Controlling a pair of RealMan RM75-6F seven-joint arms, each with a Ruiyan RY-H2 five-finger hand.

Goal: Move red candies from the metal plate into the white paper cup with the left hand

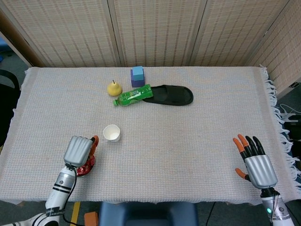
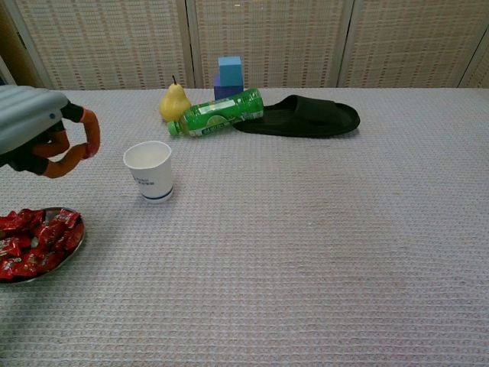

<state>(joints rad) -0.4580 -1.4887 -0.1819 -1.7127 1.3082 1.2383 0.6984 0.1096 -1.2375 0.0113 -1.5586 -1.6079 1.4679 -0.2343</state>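
We see the left hand [image 2: 46, 138] raised above the table, at nine o'clock from the white paper cup [image 2: 150, 170], its fingertips [image 2: 90, 147] curled together; whether they pinch a candy we cannot tell. The red candies [image 2: 34, 241] lie heaped on the metal plate [image 2: 67, 256], at about seven o'clock from the cup. The right hand [image 1: 254, 162] hovers above the table's near right edge, fingers apart, holding nothing. At twelve o'clock from the cup lie a pear [image 2: 174, 103] and a green bottle [image 2: 218, 112].
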